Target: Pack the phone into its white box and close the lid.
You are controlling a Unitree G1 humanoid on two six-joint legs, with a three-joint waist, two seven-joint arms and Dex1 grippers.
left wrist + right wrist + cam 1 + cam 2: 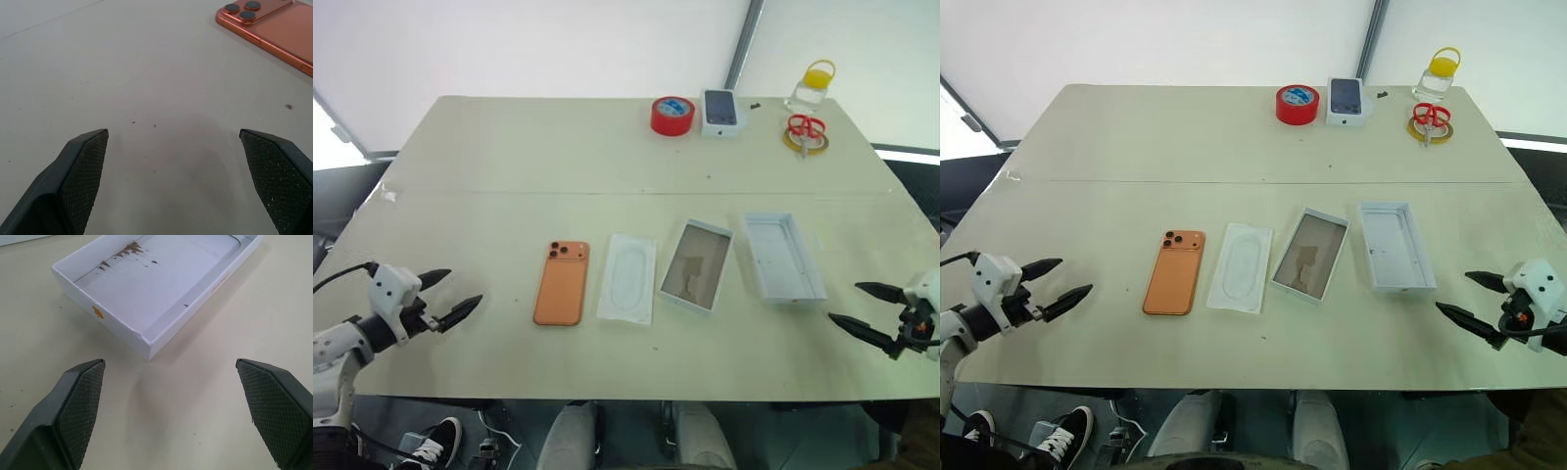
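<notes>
phone: flat orange smartphone w/ rounded corners [561, 282], camera side up, lying flat nr table's front edge, left of centre
insert: thin white card w/ oval recess [628, 278], just beside phone on its right
white box: shallow white cardboard tray, glossy grey floor [696, 265], right of insert, slightly angled
lid: shallow white cardboard cover [783, 257], inside up, right of box
table: pale beige top [509, 157]
left gripper [449, 297]: fingers spread wide, empty, over front-left corner
right gripper [858, 306]: fingers spread wide, empty, nr front-right corner, close to lid
</notes>
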